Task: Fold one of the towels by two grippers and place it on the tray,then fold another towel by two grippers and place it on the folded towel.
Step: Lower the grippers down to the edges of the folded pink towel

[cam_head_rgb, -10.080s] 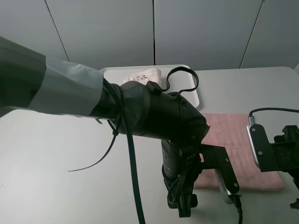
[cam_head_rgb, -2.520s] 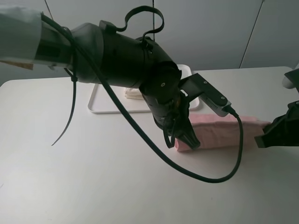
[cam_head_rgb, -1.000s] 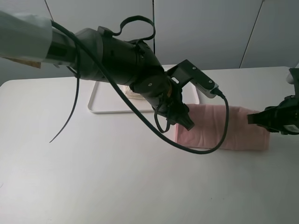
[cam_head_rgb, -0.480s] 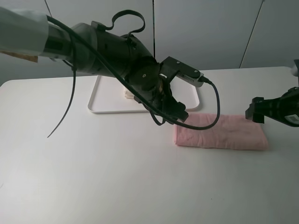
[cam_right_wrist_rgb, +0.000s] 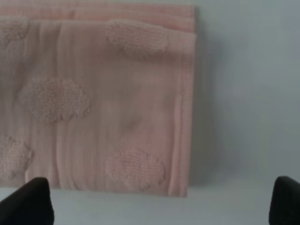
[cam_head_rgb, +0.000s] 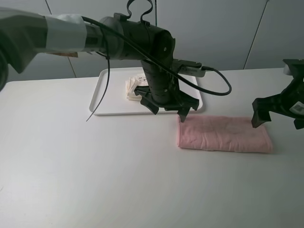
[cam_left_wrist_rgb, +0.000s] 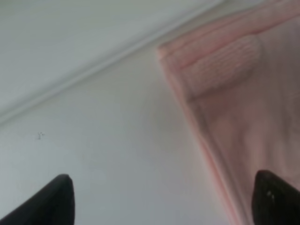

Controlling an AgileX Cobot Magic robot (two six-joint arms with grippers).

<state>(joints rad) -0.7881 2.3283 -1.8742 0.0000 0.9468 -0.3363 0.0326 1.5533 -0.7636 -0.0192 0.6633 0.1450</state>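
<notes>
A pink towel (cam_head_rgb: 223, 134) lies folded into a long strip on the table, right of centre. A cream folded towel (cam_head_rgb: 135, 87) lies on the white tray (cam_head_rgb: 100, 107) behind it. My left gripper (cam_head_rgb: 168, 114) is open and empty just above the strip's left end, at the tray's front edge. My right gripper (cam_head_rgb: 277, 124) is open and empty above the strip's right end. The left wrist view shows the towel's corner (cam_left_wrist_rgb: 234, 112) between spread fingertips (cam_left_wrist_rgb: 56, 199). The right wrist view shows the towel's end (cam_right_wrist_rgb: 103, 103) between spread fingertips (cam_right_wrist_rgb: 28, 204).
The tray's front rim (cam_left_wrist_rgb: 117, 56) runs close to the pink towel's left end. The left arm and its cable (cam_head_rgb: 213, 90) hang over the tray's right half. The table (cam_head_rgb: 95, 180) is white, with a grey panelled wall behind.
Both grippers have let go of the pink towel and risen off it. The left gripper has swung back towards the tray. The towel now lies folded in a strip.
</notes>
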